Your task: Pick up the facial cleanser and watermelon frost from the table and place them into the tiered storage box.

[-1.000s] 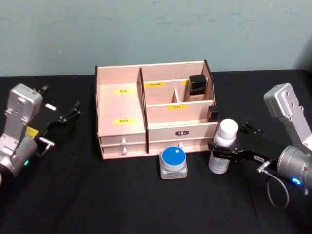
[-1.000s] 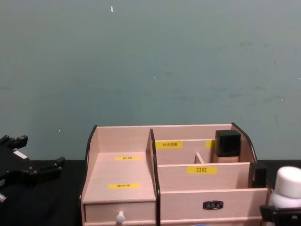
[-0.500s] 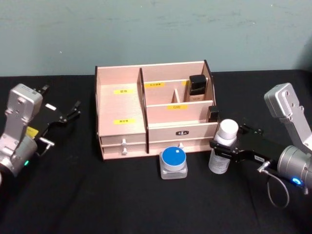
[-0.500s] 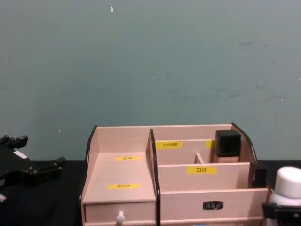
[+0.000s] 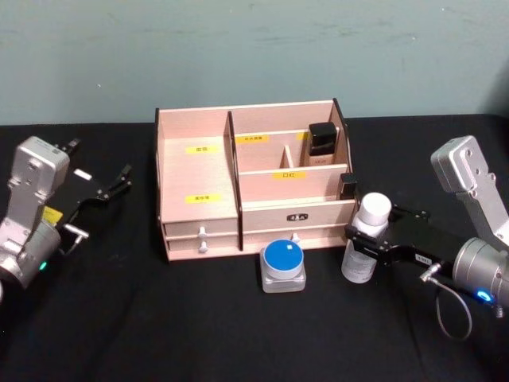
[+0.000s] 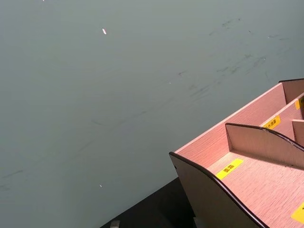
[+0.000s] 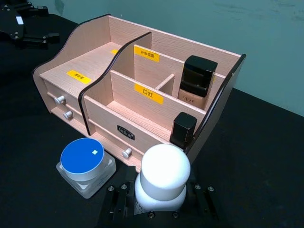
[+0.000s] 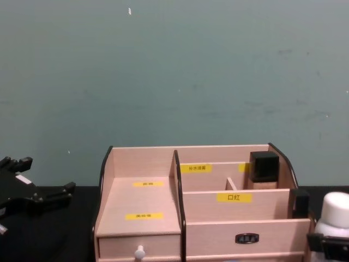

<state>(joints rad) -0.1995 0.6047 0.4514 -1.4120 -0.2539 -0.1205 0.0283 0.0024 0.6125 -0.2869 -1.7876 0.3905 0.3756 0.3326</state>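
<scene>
Black table (image 5: 199,334): right gripper (image 5: 363,247) around white-capped bottle (image 5: 371,212), left gripper (image 5: 113,185) parked apart.

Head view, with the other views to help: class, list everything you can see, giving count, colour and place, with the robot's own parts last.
tiered storage box: one, pale wood, yellow labels, mid-table
black-capped bottle: one, box's rear right compartment
small black item: one, black, right end of the box's front compartment
blue-lidded jar: one, clear, blue lid, on the table before the box
white-capped bottle: one, right of the jar
table: one, black
left gripper: one, black, open, left of the box
right gripper: one, black, shut on the white-capped bottle
</scene>
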